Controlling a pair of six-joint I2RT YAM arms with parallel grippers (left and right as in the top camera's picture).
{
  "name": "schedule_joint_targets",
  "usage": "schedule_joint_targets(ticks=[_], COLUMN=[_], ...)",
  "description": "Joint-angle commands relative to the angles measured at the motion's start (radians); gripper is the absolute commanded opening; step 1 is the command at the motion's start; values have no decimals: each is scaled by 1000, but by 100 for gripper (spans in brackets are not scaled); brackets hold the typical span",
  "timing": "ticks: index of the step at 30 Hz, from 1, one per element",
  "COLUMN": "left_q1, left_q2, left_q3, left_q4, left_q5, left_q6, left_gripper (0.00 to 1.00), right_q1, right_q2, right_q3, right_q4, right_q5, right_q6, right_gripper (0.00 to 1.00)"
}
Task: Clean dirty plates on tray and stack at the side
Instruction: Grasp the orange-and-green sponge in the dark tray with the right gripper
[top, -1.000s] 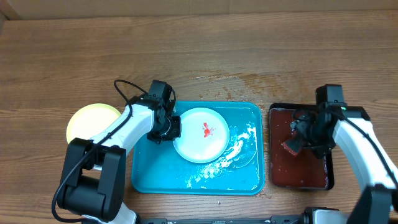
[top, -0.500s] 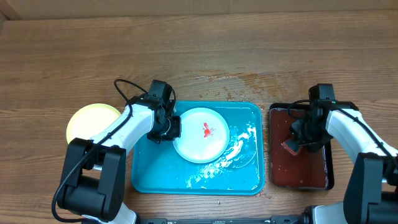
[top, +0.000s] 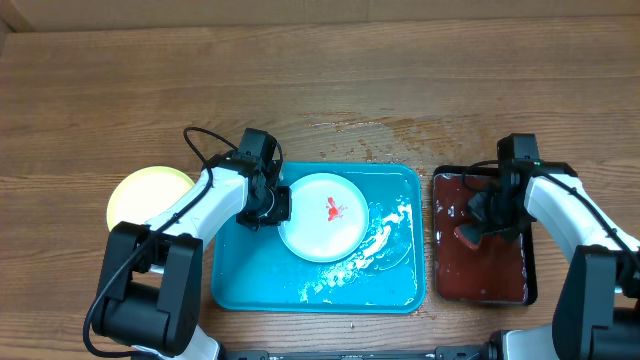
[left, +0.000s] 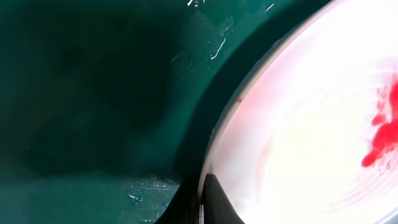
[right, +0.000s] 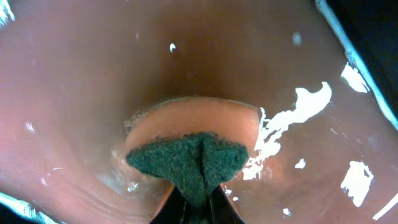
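Edges first: the white plate (top: 321, 217) lies inside the tray (top: 300, 290), in its left-centre part, its left rim close to the tray's left wall. The left pincer (top: 274, 207) is clamped on that left rim. In the left wrist view the fingertips (left: 219, 200) pinch together with the plate's edge between them. To the plate's right the tray floor is open but wet, with suds (top: 385, 232) streaked across it towards the right wall. A red smear (top: 333, 209) sits near the plate's centre.

Over on the right, the black tray (top: 480, 285) stands just beside the blue one, with a narrow strip of counter (top: 320, 80) between them. It is full of reddish-brown liquid. The right pincer (top: 474, 230) is low over it, squeezed shut on the sponge (right: 194, 146). The right wrist view shows the green scrub face creased between the fingers and the orange body touching the liquid.

Hard to make out: the yellow plate (top: 135, 197) on the counter left of the tray is half covered by the left arm, so I cannot tell whether it is one plate or a stack. Both wrist views cut their fingers off at the bottom edge.

Around them, a black cable (top: 200, 140) loops above the left arm. Water spots speckle the counter behind the tray.
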Motion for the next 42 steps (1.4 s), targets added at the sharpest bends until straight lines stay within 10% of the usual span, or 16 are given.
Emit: schedule_joint_targets(ticks=[1,8,24,42], left_q1=[0,0,0,0], left_q2=[18,18,18,18], left_q3=[-1,-1,-1,-1], left_q4=[7,0,-33,-23], left_q5=[-72,-66,32,43], left_q6=[31,106,414,321], left_gripper=[4,4,4,4], right_q1=[3,3,3,3], right_q2=[-19,-36,-33,-95], right_q3=[97,214,-28,57], right_q4=[-55,-169,-25,-98], right_q5=[-41,-113,-166,-228], right_q6=[-97,-278,-216,-286], right_gripper=[4,4,4,4])
